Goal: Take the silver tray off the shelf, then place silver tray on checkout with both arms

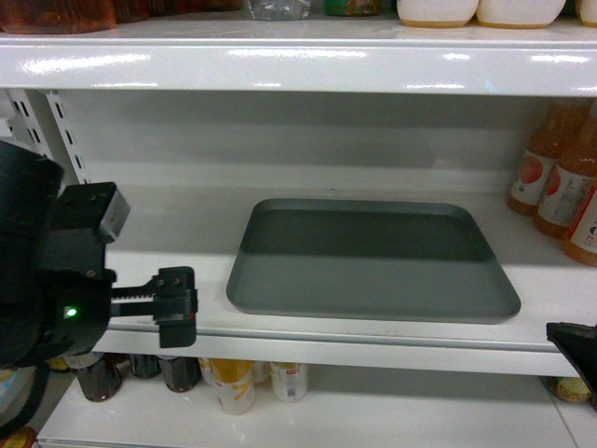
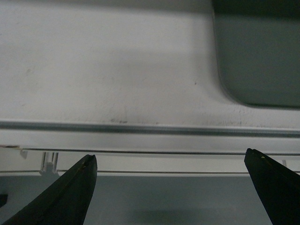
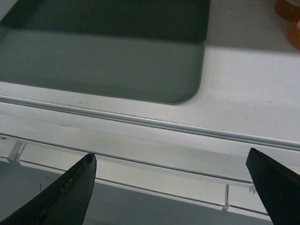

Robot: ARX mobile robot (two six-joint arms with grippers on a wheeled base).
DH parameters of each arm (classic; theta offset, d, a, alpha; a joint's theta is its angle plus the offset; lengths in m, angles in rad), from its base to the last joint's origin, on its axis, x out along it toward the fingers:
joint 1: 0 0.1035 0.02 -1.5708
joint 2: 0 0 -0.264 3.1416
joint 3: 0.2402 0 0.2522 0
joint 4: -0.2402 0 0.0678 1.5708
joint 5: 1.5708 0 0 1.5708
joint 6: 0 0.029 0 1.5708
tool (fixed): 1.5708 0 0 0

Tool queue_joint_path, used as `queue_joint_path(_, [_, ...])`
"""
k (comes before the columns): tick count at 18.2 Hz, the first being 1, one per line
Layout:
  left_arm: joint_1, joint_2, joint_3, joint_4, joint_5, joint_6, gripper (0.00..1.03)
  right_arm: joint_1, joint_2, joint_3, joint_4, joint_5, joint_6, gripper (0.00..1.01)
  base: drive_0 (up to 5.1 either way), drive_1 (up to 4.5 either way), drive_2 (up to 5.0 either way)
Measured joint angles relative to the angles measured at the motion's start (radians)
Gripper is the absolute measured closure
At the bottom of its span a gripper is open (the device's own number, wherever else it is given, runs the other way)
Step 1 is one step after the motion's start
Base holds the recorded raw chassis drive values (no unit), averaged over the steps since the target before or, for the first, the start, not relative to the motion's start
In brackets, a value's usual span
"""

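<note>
Step in hand: the approach, tray not yet touched. The flat rectangular grey-green silver tray [image 1: 373, 259] with rounded corners and a low rim lies flat on the glossy white metal shelf [image 1: 140, 229], its near edge just behind the thick front lip, rear half in shadow from the board above. Left gripper [image 2: 171, 187]: thin black fingers spread wide, nothing between them, held in front of and slightly below the shelf lip, well left of the tray's near-left corner, which sits at upper right of its wrist view. The head view shows the bulky black left arm [image 1: 37, 271] low at the left, green light lit, its tool level with the lip. Right gripper [image 3: 171, 187]: fingers likewise spread and empty, out in front of the lip, with the tray's near-right corner ahead and to its left; only a black tip shows at the head view's lower right edge. Orange-capped juice bottles [image 1: 560, 177] stand near the tray's right side. Next move, as I judge it: both tools rise, close inward toward the tray's short ends, and take the rim together. Checkout not in view.
</note>
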Motion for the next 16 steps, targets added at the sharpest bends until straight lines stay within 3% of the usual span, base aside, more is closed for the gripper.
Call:
queue_joint_path(2, [-0.029, 0.129, 0.138, -0.030, 0.000, -0.009, 0.05, -0.003, 0.137, 0.103, 0.004, -0.007, -0.005, 0.03, 0.0, 0.00, 0.0])
queue_joint_path(3, [-0.057, 0.227, 0.262, -0.069, 0.008, -0.002, 0.05, -0.001, 0.228, 0.197, -0.011, -0.005, -0.011, 0.03, 0.0, 0.00, 0.0])
queue_joint_path(5, [-0.064, 0.331, 0.446, -0.150, 0.008, -0.002, 0.05, 0.020, 0.384, 0.388, -0.092, 0.011, -0.004, 0.03, 0.0, 0.00, 0.0])
queue_joint_path(9, [-0.058, 0.372, 0.502, -0.183, 0.011, 0.002, 0.05, 0.040, 0.433, 0.475, -0.138, 0.011, 0.028, 0.03, 0.0, 0.00, 0.0])
queue_joint_path(12, [-0.057, 0.404, 0.541, -0.201, 0.015, 0.009, 0.05, 0.061, 0.488, 0.568, -0.180, 0.048, 0.042, 0.03, 0.0, 0.00, 0.0])
queue_joint_path(16, [-0.057, 0.428, 0.568, -0.223, 0.014, 0.010, 0.05, 0.051, 0.560, 0.678, -0.237, 0.101, 0.056, 0.03, 0.0, 0.00, 0.0])
